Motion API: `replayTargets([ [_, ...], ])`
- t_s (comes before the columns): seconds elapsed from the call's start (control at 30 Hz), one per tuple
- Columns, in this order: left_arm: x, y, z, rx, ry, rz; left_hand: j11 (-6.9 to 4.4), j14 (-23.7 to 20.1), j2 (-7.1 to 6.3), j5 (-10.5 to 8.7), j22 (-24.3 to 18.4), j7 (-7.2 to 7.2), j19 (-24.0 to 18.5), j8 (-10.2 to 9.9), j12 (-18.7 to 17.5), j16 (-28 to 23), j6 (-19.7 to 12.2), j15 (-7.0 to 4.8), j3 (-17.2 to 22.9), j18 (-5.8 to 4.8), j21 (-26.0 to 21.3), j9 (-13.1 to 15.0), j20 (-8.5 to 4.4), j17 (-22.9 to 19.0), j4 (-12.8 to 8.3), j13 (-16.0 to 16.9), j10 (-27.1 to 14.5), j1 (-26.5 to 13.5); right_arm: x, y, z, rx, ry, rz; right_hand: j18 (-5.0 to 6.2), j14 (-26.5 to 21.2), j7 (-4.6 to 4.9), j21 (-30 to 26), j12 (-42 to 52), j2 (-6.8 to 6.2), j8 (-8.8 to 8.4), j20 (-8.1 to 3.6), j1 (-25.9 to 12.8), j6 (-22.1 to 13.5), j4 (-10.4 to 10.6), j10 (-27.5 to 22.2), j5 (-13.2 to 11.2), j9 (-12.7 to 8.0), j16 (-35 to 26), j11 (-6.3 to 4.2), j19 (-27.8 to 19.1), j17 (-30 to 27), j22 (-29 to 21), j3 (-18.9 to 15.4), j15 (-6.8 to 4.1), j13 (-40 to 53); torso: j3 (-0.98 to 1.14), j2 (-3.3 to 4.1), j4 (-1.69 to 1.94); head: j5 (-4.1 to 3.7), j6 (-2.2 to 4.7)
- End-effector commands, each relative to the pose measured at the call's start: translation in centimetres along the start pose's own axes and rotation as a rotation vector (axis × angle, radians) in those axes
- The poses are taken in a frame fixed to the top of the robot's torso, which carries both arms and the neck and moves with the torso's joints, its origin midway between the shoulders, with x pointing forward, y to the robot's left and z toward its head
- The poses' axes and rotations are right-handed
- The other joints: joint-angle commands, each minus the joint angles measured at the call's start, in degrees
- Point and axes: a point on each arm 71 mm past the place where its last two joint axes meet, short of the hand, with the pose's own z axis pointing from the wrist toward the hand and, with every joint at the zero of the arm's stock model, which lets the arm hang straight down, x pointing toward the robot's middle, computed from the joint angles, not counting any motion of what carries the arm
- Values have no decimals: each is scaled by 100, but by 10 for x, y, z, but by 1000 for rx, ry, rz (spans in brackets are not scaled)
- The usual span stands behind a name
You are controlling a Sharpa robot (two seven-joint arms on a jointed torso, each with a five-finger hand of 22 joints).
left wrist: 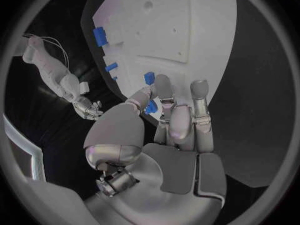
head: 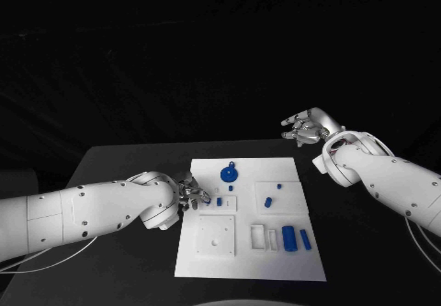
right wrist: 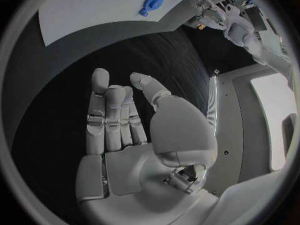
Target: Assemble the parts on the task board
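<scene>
Task board [head: 248, 255], a flat white plate, lies in the middle of the black worktop [head: 129, 159], its long sides running from the near edge toward the far edge. Small blue parts sit on it: a round disc part [head: 229, 173] near the far edge, a small peg [head: 268, 202] toward the right side, and two upright-lying cylinders [head: 289, 238] near the right near corner, beside white rectangular recesses. A square white block [head: 215, 235] with holes sits near the left near part of the board.

At the board's left edge, the left hand [head: 191, 195] pinches a small blue part [left wrist: 150, 106] between thumb and fingers. The right hand [head: 308, 125] hovers beyond the worktop's far right corner, well apart from the board, fingers apart and holding nothing.

Around the worktop the surroundings are dark.
</scene>
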Motion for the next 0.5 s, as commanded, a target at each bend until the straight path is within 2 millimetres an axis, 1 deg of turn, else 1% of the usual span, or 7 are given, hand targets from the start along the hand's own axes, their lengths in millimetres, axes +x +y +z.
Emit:
replayTargets([
  [0.03,2,-1,0,-5,19,31,-46,7,34,26,93,-727,-12,13,11,37,1325,46,25,68,21,653,39,-5,1,4,244,3,1,0,0,-3,15,2,101,-38,0,-23,-4,-8,-10,-9,-57,43,0,-10,10,0,12,-30,151,1,10,46,-13,-7,1,2,0,-10,5],
  [0.1,3,0,1,-9,23,35,-46,7,34,26,93,-727,-12,13,11,37,1325,46,25,68,21,653,39,-5,1,4,244,3,1,0,0,-3,16,2,101,-38,0,-23,-4,-8,-10,-9,-57,43,0,-10,10,0,12,-30,151,1,10,46,-13,-7,-1,0,-5,-10,-1],
  [0.23,3,0,1,-14,29,43,-46,7,34,26,93,-727,-12,13,11,37,1325,46,25,68,21,653,39,-5,1,4,244,3,1,0,0,-3,18,2,100,-39,0,-27,-5,-8,-9,-9,-61,45,0,-10,20,0,12,-30,150,2,14,47,-12,-7,-2,2,0,-17,2],
  [0.5,4,2,3,-23,35,62,-45,6,47,0,91,-723,-20,11,2,35,1320,46,21,55,29,632,31,-16,-2,5,245,9,2,1,0,-4,22,3,99,-40,-2,-29,-5,-8,-9,-9,-66,56,0,-13,34,1,12,-32,152,2,18,48,-13,-6,-2,2,1,-21,-13],
])
